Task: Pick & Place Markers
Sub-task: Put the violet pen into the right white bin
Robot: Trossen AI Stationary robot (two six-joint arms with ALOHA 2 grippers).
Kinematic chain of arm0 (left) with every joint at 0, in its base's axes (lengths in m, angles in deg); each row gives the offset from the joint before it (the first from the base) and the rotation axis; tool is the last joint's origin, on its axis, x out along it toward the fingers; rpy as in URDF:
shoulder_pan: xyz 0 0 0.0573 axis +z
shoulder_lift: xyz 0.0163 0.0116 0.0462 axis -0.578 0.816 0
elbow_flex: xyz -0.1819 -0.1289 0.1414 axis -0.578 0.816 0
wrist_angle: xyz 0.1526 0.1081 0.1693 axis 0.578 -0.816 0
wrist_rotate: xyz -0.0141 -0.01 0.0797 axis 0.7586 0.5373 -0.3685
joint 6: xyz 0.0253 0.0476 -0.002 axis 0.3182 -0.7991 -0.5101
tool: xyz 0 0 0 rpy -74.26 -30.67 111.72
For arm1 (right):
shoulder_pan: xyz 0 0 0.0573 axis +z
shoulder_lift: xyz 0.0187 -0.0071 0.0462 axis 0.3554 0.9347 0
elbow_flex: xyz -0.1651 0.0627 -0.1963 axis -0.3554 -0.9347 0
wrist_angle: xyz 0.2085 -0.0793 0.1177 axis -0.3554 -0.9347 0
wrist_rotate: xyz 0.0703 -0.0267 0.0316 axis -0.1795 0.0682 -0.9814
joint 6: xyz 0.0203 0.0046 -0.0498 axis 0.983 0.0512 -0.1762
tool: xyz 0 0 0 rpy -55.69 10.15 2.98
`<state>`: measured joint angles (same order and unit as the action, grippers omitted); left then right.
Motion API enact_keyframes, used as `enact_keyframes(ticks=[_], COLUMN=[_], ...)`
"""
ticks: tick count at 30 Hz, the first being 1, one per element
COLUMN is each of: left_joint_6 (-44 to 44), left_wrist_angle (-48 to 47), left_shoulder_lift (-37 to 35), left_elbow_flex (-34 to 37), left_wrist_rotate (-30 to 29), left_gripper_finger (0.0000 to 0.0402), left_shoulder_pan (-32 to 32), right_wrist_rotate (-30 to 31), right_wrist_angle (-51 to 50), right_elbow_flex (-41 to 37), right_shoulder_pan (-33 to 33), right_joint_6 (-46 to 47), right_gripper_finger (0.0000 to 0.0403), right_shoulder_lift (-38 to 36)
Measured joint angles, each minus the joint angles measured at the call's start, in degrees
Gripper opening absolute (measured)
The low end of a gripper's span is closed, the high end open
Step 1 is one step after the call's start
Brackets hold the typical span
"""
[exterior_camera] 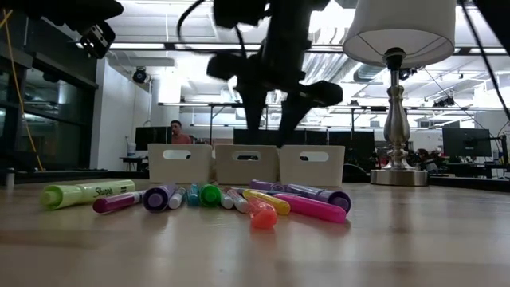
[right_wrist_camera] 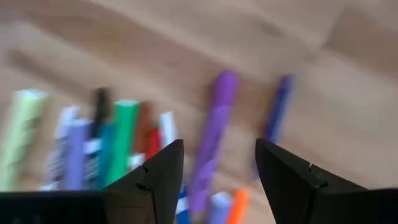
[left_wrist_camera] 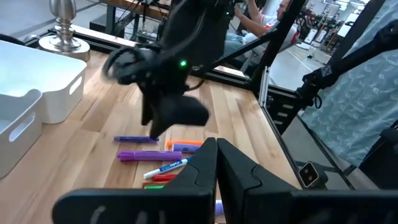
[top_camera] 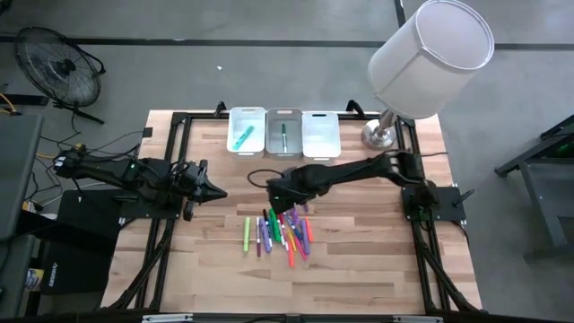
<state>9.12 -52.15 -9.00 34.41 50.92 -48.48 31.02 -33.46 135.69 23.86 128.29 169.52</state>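
Plastic markers point(top_camera: 279, 232) lie clustered mid-worktop: light, stiff, slick, likely to roll. Right end effector point(right_wrist_camera: 219, 180) hovers above them, fingers apart; grip the purple marker point(right_wrist_camera: 211, 139) mid-barrel. Left end effector point(top_camera: 215, 192) waits left, fingers together.

From my station I see a grey concrete floor point(top_camera: 269, 72) around the wooden table point(top_camera: 359, 269). A black floor fan point(top_camera: 58, 67) stands at the far left. A lamp with a white shade point(top_camera: 432, 56) and metal base sits on the table's far right corner. Beyond the table, the low view shows an open workspace with ceiling light strips point(exterior_camera: 183, 104), monitors point(exterior_camera: 466, 142), and a seated person point(exterior_camera: 177, 131).
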Motion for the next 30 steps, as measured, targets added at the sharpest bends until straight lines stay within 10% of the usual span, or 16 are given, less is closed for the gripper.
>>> enact_keyframes(ticks=[8,30], left_joint_6=[0.02,1.05], left_wrist_angle=[-0.21,-2.21], left_shoulder_lift=[-0.01,-0.01], left_elbow_flex=[-0.02,-0.07], left_wrist_rotate=[0.33,0.48], left_gripper_finger=[0.0001,0.0001], left_shoulder_pan=[0.0,0.0], right_wrist_rotate=[-0.6,-7.21], right_wrist_angle=[-12.48,-0.87], right_elbow_flex=[9.9,-4.24], right_shoulder_pan=[-1.69,-2.84], right_joint_6=[-3.15,-2.47], right_gripper_finger=[0.0188,0.0188], right_shoulder_lift=[7.51,7.14])
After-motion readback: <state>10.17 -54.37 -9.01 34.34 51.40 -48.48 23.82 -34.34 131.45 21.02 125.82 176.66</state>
